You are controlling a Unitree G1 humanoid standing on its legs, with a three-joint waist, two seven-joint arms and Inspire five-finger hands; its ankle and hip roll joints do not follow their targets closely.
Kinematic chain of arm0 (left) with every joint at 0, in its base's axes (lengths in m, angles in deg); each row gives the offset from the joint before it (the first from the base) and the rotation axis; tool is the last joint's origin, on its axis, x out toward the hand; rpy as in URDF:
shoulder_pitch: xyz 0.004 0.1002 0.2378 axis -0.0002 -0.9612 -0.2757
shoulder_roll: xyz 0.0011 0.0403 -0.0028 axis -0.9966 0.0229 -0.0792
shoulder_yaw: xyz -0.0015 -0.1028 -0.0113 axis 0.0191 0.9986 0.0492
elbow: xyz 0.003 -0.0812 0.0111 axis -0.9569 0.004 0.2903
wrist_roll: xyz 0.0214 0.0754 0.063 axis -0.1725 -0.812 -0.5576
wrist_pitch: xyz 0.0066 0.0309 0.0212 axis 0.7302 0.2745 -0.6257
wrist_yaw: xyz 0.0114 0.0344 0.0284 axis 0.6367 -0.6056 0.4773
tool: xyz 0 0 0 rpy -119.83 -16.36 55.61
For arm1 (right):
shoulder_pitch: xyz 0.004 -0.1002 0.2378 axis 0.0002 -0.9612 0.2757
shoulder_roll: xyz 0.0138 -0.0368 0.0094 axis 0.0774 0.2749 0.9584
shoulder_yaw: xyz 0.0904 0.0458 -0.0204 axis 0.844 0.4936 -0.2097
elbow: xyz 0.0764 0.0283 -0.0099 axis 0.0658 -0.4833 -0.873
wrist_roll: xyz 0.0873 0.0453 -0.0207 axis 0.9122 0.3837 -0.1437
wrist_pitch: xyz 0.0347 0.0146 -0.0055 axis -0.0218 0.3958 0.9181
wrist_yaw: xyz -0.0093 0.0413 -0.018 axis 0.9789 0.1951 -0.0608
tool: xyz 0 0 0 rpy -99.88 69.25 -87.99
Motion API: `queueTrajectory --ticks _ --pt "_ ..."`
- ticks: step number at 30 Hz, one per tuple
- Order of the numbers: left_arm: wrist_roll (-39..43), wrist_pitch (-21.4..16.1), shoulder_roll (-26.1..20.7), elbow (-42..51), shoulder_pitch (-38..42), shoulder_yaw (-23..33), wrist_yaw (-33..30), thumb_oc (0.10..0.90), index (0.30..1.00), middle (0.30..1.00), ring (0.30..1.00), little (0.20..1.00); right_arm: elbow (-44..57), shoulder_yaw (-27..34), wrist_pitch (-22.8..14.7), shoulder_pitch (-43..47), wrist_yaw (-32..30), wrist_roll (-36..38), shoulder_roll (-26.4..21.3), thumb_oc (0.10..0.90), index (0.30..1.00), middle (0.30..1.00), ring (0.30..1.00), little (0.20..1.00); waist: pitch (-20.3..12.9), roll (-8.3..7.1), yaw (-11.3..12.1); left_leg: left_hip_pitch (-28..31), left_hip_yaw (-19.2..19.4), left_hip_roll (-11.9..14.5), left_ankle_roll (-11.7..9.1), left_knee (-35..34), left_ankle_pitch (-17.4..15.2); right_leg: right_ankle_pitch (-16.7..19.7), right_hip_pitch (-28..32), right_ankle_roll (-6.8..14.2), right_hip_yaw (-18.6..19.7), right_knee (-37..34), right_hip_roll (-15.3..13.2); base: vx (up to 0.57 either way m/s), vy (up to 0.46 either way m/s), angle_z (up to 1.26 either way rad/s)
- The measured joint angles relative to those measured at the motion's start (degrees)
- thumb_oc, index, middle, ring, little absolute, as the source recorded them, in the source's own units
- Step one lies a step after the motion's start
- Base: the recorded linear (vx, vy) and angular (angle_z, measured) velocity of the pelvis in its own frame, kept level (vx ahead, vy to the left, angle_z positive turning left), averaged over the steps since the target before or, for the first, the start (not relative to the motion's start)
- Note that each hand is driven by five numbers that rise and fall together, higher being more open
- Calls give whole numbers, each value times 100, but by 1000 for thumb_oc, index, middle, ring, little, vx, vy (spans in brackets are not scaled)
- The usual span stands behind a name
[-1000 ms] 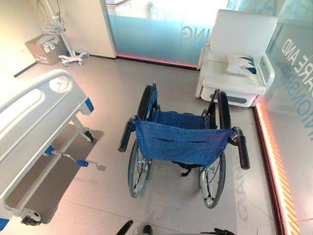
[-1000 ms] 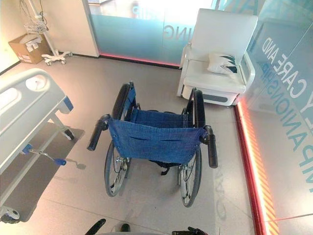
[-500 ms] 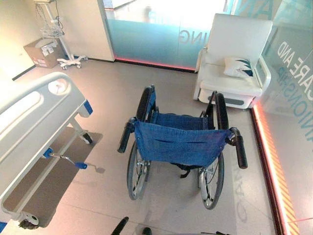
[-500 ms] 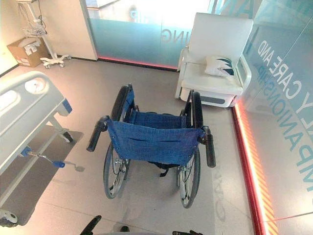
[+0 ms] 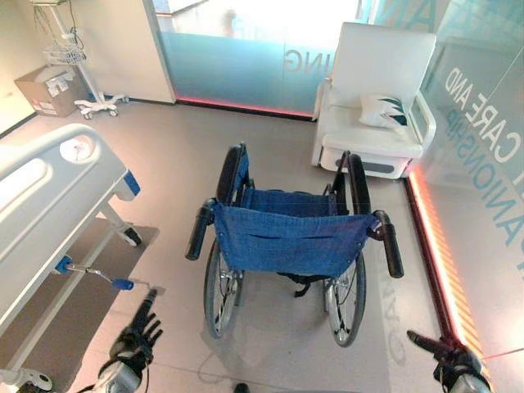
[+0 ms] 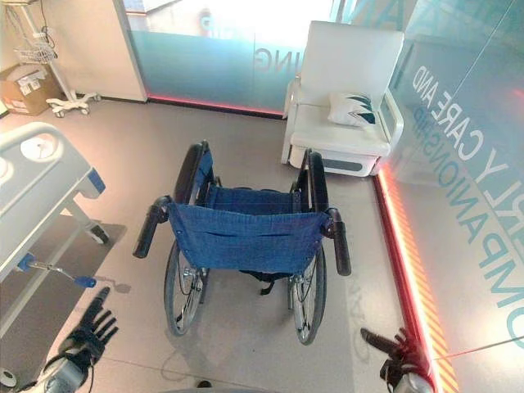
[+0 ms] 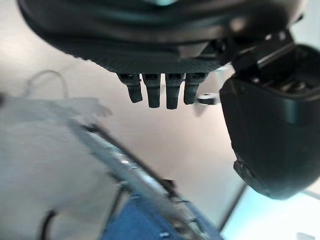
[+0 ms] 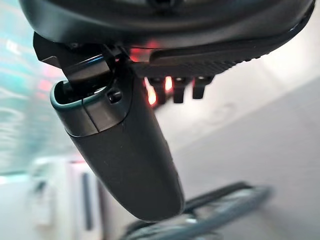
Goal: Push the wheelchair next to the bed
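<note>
Wheelchair (image 5: 295, 246) sits ahead of both hands, well apart from the bed (image 5: 49, 205), push not begun. Left hand (image 5: 139, 336) and right hand (image 5: 442, 350) reach with straight fingers, empty, short of the handles (image 5: 197, 232).

you see the wheelchair (image 5: 291, 246), blue fabric seat and back, black push handles toward you, upright mid-floor; the white bed (image 5: 49, 196) stands well apart at left.
</note>
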Motion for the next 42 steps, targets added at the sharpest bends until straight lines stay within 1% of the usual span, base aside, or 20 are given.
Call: queueTrajectory --ticks 5,6,8,9,11,13,16,18,20,22,24,25,27,29,31,33,35,38,41,42 --pt "259 31 -95 670 -70 101 166 800 900 900 900 900 737 78 -54 52 -271 -17 -6 800 900 900 900 900 36 59 -11 6 17 -2 1 0 -2 5 0 7 14 1 -6 16 40 -1" --pt "343 60 -93 879 -74 97 173 800 900 900 900 900 1033 120 -81 53 -390 -23 -5 800 900 900 900 900 72 109 -9 -3 30 -4 1 0 -2 13 -12 13 27 2 -7 0 0 0" --pt "423 152 -94 1146 -74 108 177 800 900 900 900 900 1316 246 -98 77 -477 -24 -6 800 900 900 900 900 103 166 -4 -7 46 -7 1 0 -2 18 -15 18 38 1 -10 15 13 -1" --pt "543 202 -94 1404 -77 107 200 800 900 900 900 900 1724 340 -99 83 -634 -24 -8 800 900 900 900 900 142 227 -4 -8 54 -8 1 0 -2 20 -16 22 40 1 -11 0 0 0" --pt "682 322 -93 1799 -79 104 245 800 900 900 900 900 2279 436 -99 91 -758 -26 -9 800 900 900 900 900 176 286 2 -18 55 -8 2 1 -1 22 -29 24 40 0 -9 0 0 0" --pt "800 405 -92 2277 -78 90 454 800 900 900 900 900 2782 439 -112 192 -852 -29 -9 800 900 900 900 900 191 318 1 -33 62 -8 2 3 1 23 -50 25 44 0 -8 0 0 0" --pt "802 479 -98 2758 -56 88 751 800 900 900 900 900 3048 439 -116 326 -864 -28 -11 800 900 900 900 900 191 318 6 -39 63 -10 2 5 1 22 -55 26 45 -1 -8 0 0 0" --pt "821 605 -138 3130 -31 87 942 800 900 900 900 900 3214 439 -116 396 -864 -27 -12 800 900 900 900 900 199 330 13 -51 64 -11 2 8 1 22 -67 26 45 -4 -8 0 0 0" --pt "862 822 -260 3451 -16 80 1149 800 900 900 900 900 3395 439 -119 429 -866 -14 -13 800 900 900 900 900 233 375 17 -53 66 -11 2 13 1 22 -67 26 45 -6 -8 0 0 0" --pt "864 947 -432 3652 -16 11 1256 800 900 900 900 900 3561 439 -150 431 -874 36 -14 800 900 900 900 900 256 416 23 -53 69 -11 2 3 1 22 -66 26 45 -6 -9 0 0 0" --pt "979 1046 -586 3746 -8 -33 1298 800 900 900 900 900 3729 439 -321 430 -891 229 -15 800 900 900 900 900 282 462 19 -53 75 -11 1 3 1 22 -68 26 49 -7 -9 0 0 0" --pt "1044 1073 -651 3740 -10 -30 1299 800 900 900 900 900 3839 441 -474 430 -894 294 -15 800 900 900 900 900 300 490 18 -54 79 -11 1 3 0 23 -71 28 53 -7 -10 0 0 0" --pt "1079 1131 -726 3761 -10 -29 1301 800 900 900 900 900 4091 446 -591 430 -893 617 -16 800 900 900 900 900 311 510 18 -61 85 -11 1 3 0 24 -83 29 64 -7 -9 0 0 0" --pt "1079 1170 -790 3771 -7 -24 1351 800 900 900 900 900 4258 442 -594 432 -863 738 -51 800 900 900 900 900 312 510 22 -74 88 -12 1 4 0 25 -97 30 68 -7 -9 0 0 0" --pt "1079 1227 -855 3772 -5 0 1459 800 900 900 900 900 4330 439 -580 431 -805 917 -182 800 900 900 900 900 312 509 37 -101 84 -17 1 5 0 28 -120 35 68 -7 -13 0 0 0" --pt "1075 1382 -1018 3777 -18 101 1646 800 900 900 900 900 4419 442 -472 423 -635 1134 -353 800 900 900 900 900 315 505 37 -135 85 -18 2 29 2 30 -157 37 68 -6 -13 0 0 0" --pt "1071 1525 -1286 3782 -22 122 1800 800 900 900 900 900 4434 441 -323 423 -444 1309 -504 800 900 900 900 900 319 498 41 -137 86 -19 2 41 2 30 -156 38 68 -6 -14 0 0 0" --pt "1069 1606 -1525 3785 -19 113 1939 800 900 900 900 900 4439 408 -108 423 -206 1703 -664 800 900 900 900 900 327 484 45 -144 84 -19 2 41 2 30 -157 38 63 -6 -15 0 0 0" --pt "1069 1650 -1616 3800 -20 110 1998 800 900 900 900 900 4476 375 23 422 43 1982 -689 800 900 900 900 900 339 466 52 -147 83 -19 2 33 2 30 -156 38 59 -6 -15 0 0 0" --pt "1067 1681 -1665 3835 -20 109 2005 800 900 900 900 900 4546 350 141 418 118 2035 -696 800 900 900 900 900 345 454 60 -147 82 -19 2 19 2 30 -155 38 58 -6 -16 0 0 0"
